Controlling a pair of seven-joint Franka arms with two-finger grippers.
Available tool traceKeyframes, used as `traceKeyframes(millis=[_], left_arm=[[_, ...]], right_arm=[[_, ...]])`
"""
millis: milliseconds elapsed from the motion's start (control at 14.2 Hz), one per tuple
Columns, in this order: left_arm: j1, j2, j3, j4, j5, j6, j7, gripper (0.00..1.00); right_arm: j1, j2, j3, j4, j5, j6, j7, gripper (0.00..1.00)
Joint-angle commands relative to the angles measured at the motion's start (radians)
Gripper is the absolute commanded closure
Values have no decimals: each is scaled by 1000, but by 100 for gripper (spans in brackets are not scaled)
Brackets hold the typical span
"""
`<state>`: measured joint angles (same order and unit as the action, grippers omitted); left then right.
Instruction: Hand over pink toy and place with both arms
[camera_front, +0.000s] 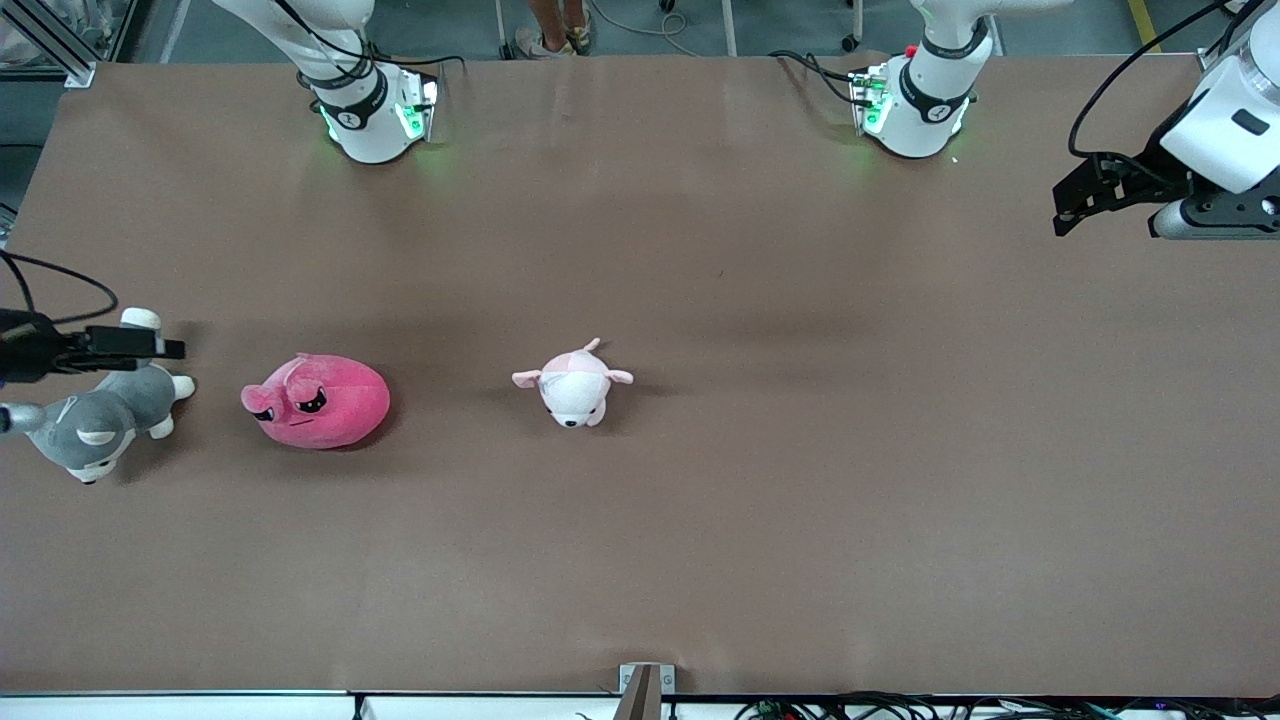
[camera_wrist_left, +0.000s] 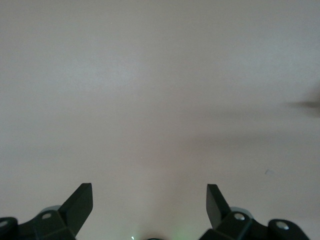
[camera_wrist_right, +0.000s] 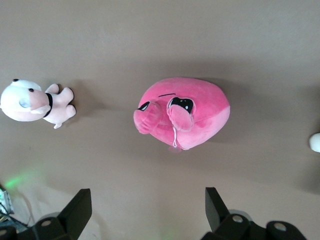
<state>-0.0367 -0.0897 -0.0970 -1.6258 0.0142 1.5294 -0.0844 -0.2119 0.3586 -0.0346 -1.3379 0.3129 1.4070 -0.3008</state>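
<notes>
White arms (camera_front: 935, 70) w/ black bands, green base LEDs, black cables, black two-finger grippers (camera_front: 1075, 205), silver screws.
</notes>
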Motion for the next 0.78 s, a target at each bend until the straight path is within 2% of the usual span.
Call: traceKeyframes(millis=[0,212,353,564,705], left_arm=[[3,-7,0,0,0,-2,-12,0],[4,-7,0,0,-2,-2,-12,0],[3,-10,0,-3,-2,-2,-12,0],[14,-15,0,-6,-11,3,-8,0],[20,-16,0,-6,-13,3,-8,0]], right_arm=[[26,-90,13,-24,-90,10,35,0],[63,-105,13,48,-136,21,153,0],[87,-127,13,55,-171,20,247,0],[120,-125,15,80,-287,29,255,0],[120,-122,15,91,-287,39,258,0]])
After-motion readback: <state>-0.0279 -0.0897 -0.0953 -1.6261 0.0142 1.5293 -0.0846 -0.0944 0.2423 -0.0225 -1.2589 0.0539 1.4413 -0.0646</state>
